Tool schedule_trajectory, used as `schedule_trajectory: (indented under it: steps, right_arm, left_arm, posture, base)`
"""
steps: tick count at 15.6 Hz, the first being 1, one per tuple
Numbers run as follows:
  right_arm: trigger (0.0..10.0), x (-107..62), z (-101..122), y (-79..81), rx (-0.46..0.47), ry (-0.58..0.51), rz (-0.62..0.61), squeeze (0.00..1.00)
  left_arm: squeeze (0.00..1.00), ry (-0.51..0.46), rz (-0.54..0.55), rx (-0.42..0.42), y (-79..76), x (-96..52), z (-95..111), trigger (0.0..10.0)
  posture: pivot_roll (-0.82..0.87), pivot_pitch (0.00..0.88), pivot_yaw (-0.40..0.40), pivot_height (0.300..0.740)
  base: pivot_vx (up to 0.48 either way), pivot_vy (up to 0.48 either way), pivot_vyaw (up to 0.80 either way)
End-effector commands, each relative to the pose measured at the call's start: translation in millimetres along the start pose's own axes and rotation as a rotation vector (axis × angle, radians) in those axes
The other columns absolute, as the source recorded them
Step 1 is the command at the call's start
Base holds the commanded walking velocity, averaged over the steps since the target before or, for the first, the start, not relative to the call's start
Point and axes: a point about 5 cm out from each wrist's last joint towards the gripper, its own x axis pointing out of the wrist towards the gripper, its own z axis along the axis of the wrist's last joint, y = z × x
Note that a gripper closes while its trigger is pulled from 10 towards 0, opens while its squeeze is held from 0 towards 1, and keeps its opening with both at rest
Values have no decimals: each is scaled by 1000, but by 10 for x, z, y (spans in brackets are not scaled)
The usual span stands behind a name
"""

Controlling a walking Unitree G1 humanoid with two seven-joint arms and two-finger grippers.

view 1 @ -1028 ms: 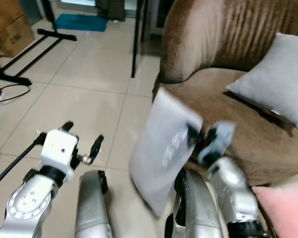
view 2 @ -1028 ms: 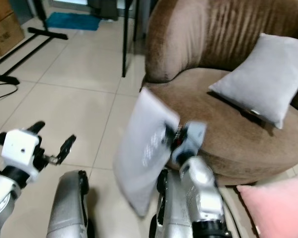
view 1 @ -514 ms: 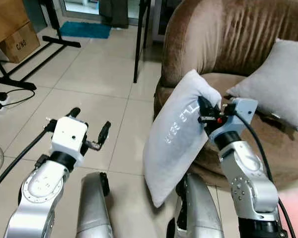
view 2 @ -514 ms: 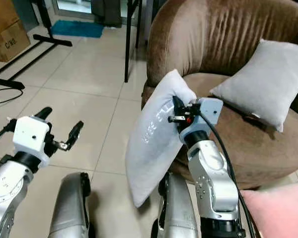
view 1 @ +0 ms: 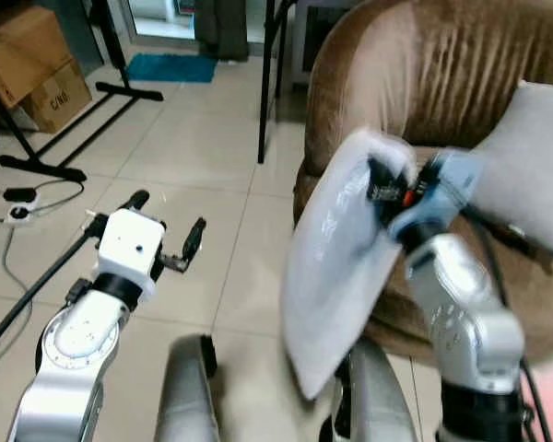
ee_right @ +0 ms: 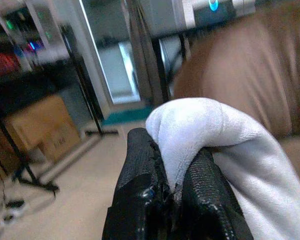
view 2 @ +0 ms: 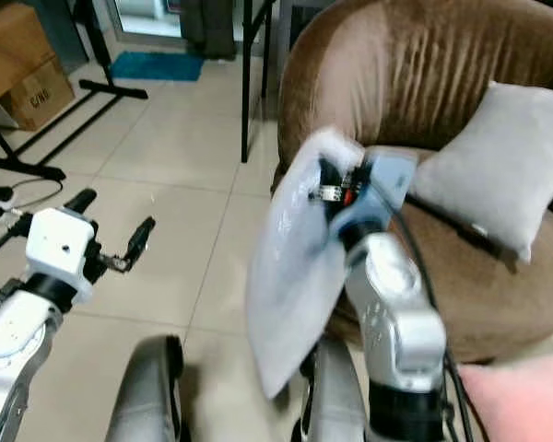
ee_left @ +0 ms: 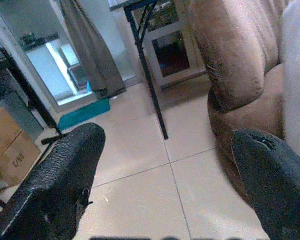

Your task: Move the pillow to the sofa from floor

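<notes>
While pinched at its top corner by right gripper (ee_right: 172,192), pillow (view 1: 336,276) hanging clear of floor (view 1: 194,138), at sofa (view 1: 396,83) front edge. Left gripper (view 1: 166,230) spread, empty. Lift done; placing on seat left.

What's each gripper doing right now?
Left gripper: open, empty, over the floor.
Right gripper: shut on the white pillow, beside the sofa.

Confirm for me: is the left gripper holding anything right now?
No, the left gripper hangs open over the floor tiles with nothing between its fingers.
</notes>
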Motion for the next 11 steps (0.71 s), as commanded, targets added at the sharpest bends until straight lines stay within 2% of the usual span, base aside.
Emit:
schedule_trajectory:
  steps: [1, 4, 11]
  right_arm:
    - [10000, 29, 261, 39, 2, -107, 16, 0]
    - [10000, 67, 360, 79, 11, -137, 28, 0]
    - [10000, 83, 134, 19, -5, -19, -20, 0]
  left_arm:
    - [0, -20, 15, 9, 14, 31, 40, 10000]
    - [0, -26, 23, 4, 14, 36, 45, 10000]
    - [0, -20, 42, -5, 35, 57, 10, 10000]
  posture:
    - [76, 0, -28, 611]
    - [79, 0, -33, 636]
    - [80, 0, -39, 706]
  base:
    - [0, 0, 0]
    - [0, 0, 0]
    - [0, 0, 0]
